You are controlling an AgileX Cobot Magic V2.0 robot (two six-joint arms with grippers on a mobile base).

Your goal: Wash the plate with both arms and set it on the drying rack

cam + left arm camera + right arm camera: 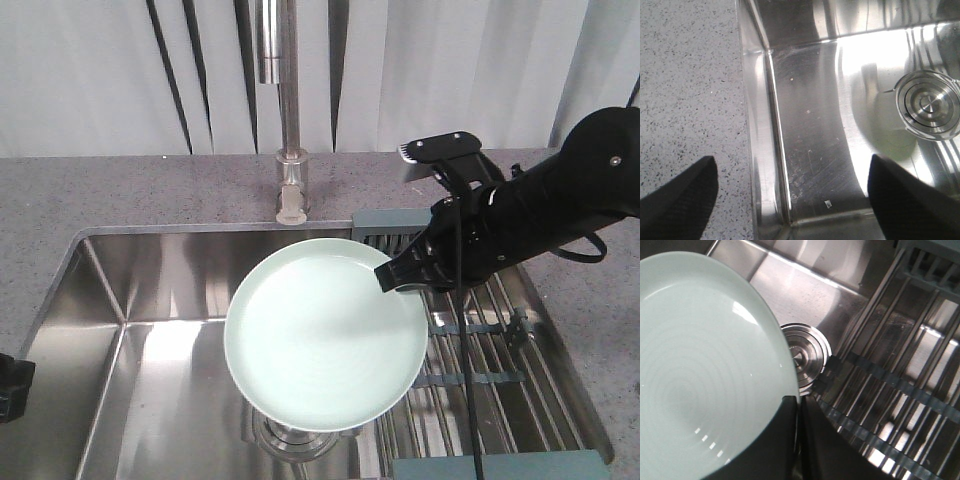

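The pale mint-green plate (325,335) hangs nearly level over the steel sink (150,270), held clear of the basin floor. My right gripper (398,278) is shut on the plate's right rim, and the black arm reaches in from the right. The right wrist view shows the plate (705,365) filling the left side, with my right gripper (799,402) pinching its edge. To the right lies the drying rack (500,350) of steel rods, also seen as the rack (900,355). My left gripper (792,165) stands open over the sink's left wall, holding nothing. In the front view only a corner of the left gripper (12,388) shows.
A tall steel faucet (290,150) rises behind the sink, its spout above the plate's far edge. The round steel drain (807,352) sits on the basin floor below the plate. Speckled grey countertop (690,75) borders the sink on the left and behind.
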